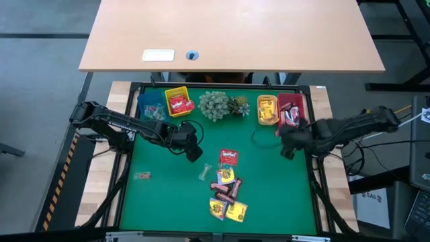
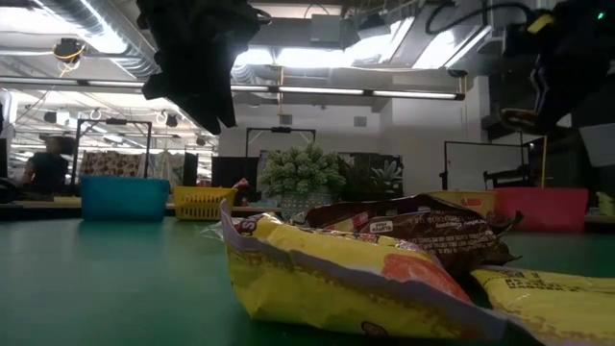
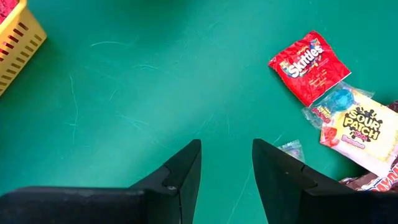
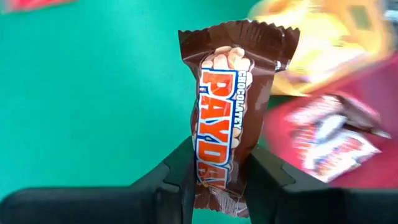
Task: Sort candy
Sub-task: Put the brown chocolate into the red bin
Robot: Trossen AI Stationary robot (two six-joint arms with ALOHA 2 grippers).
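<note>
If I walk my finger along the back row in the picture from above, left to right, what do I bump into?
Blue bin → yellow bin holding red packets → grey-green plant cluster → orange bin → red bin.

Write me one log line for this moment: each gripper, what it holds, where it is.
left gripper: open, empty, over mat near candy pile | right gripper: shut on brown PayDay bar, beside red bin

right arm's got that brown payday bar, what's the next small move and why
Probably carry it the last bit over the red bin and open the fingers. The right gripper is shut on the Payday bar just beside that bin, which already holds similar dark bars. The left gripper hangs open, empty, over the mat.
</note>
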